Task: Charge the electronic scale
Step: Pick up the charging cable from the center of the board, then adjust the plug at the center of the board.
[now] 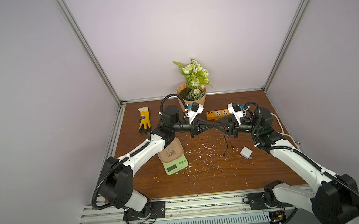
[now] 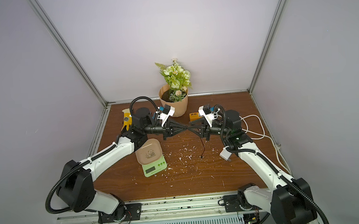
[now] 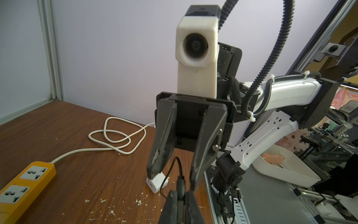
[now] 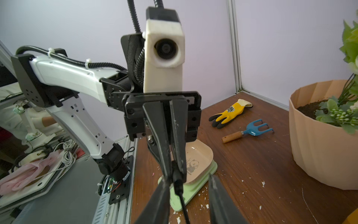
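Observation:
The electronic scale (image 1: 175, 167) (image 2: 154, 168) (image 4: 193, 187), light green with a tan panda tray, sits on the brown table partly under my left forearm. Above mid-table, my left gripper (image 1: 212, 126) (image 2: 187, 128) (image 3: 180, 194) (image 4: 172, 170) is shut on the plug of a thin black cable (image 1: 225, 141) (image 2: 203, 148) (image 3: 181, 184) (image 4: 178, 185). The cable hangs down to a loose end above the table. My right gripper (image 1: 216, 125) (image 2: 191, 127) (image 4: 188, 180) (image 3: 174, 177) faces it tip to tip, open, its fingers either side of the plug.
A white charger cube (image 1: 246, 152) (image 2: 225, 154) (image 3: 157, 183) lies near my right arm. An orange power strip (image 1: 217, 114) (image 3: 23, 186) with a white cord (image 3: 116, 135) lies behind the grippers. A potted plant (image 1: 191, 98), a glove (image 1: 144, 122) and a blue hand rake (image 4: 249, 131) stand at the back.

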